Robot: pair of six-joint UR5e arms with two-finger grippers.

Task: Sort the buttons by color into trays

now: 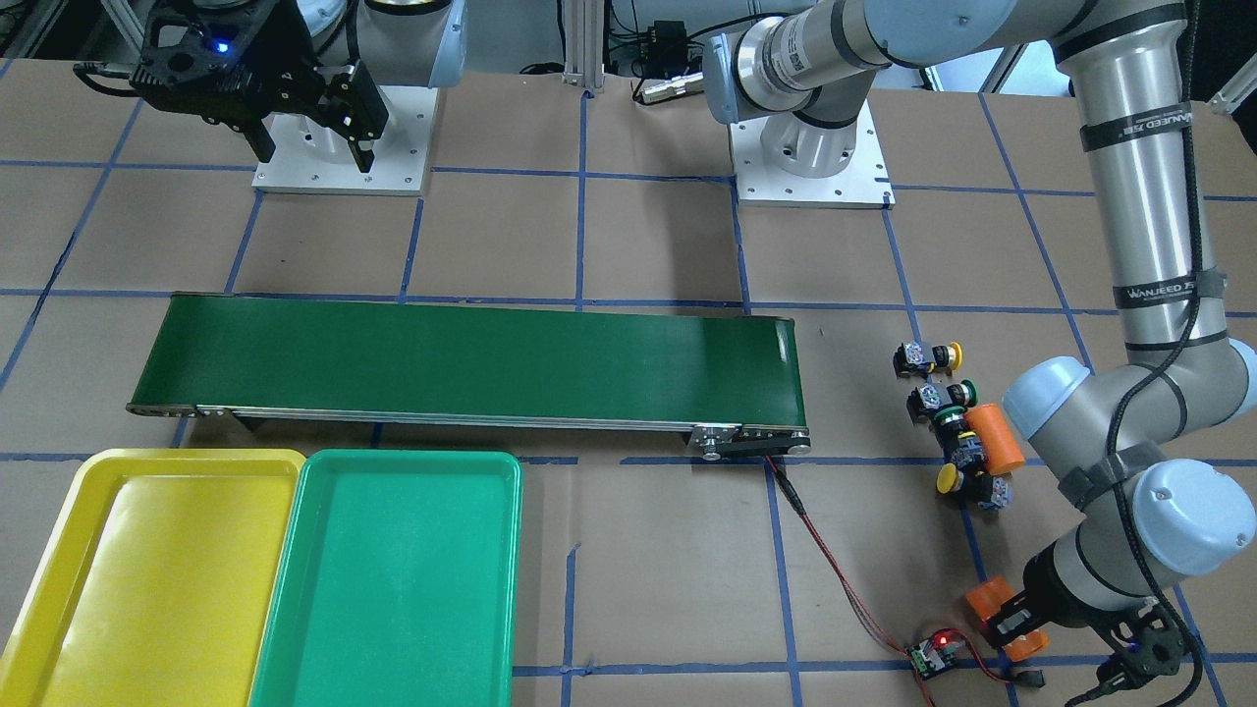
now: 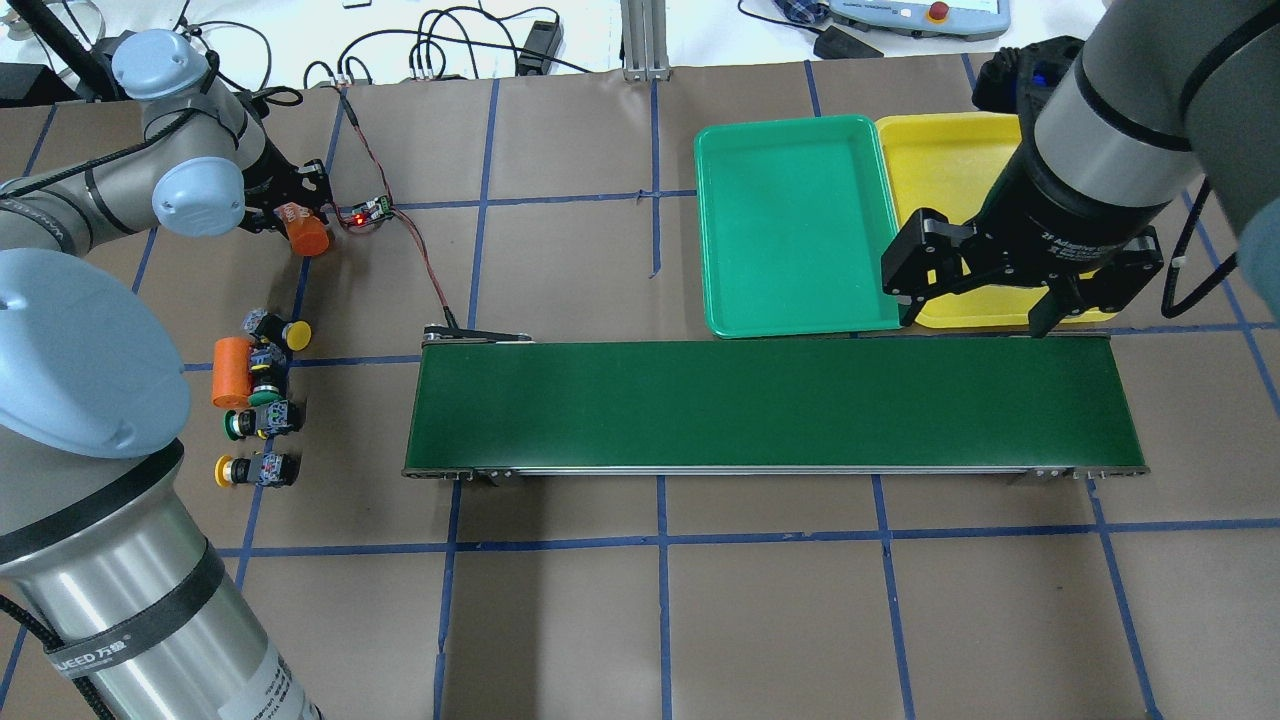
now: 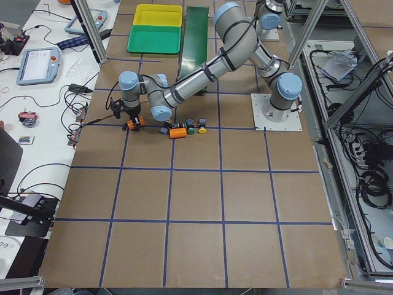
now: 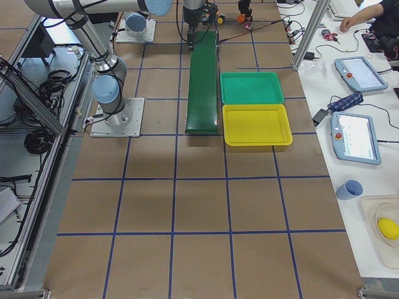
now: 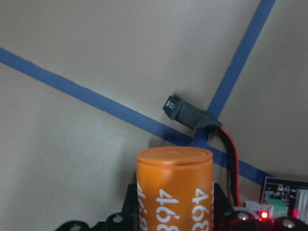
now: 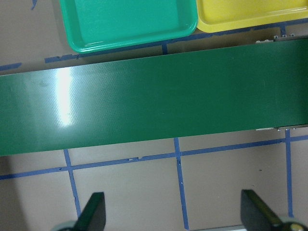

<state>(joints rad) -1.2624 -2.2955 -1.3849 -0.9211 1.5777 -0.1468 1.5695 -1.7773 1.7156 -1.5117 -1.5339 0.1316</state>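
Observation:
Four buttons lie in a loose row at the table's left end: a yellow-capped one (image 2: pixel 280 332), two green-capped ones (image 2: pixel 258 420) and another yellow-capped one (image 2: pixel 250 470). They also show as a cluster of buttons (image 1: pixel 945 398) in the front-facing view. My left gripper (image 2: pixel 300 225) is beyond them, shut on an orange cylinder (image 5: pixel 174 187) marked "4680". The green tray (image 2: pixel 790 225) and yellow tray (image 2: pixel 940 160) sit side by side at the far right, with nothing in them. My right gripper (image 2: pixel 975 300) hangs open over the belt's right end, holding nothing.
A long dark-green conveyor belt (image 2: pixel 770 405) crosses the middle of the table. A second orange cylinder (image 2: pixel 233 372) lies against the buttons. A small circuit board (image 2: pixel 368 212) with a red light and its red-black wire lie close to my left gripper.

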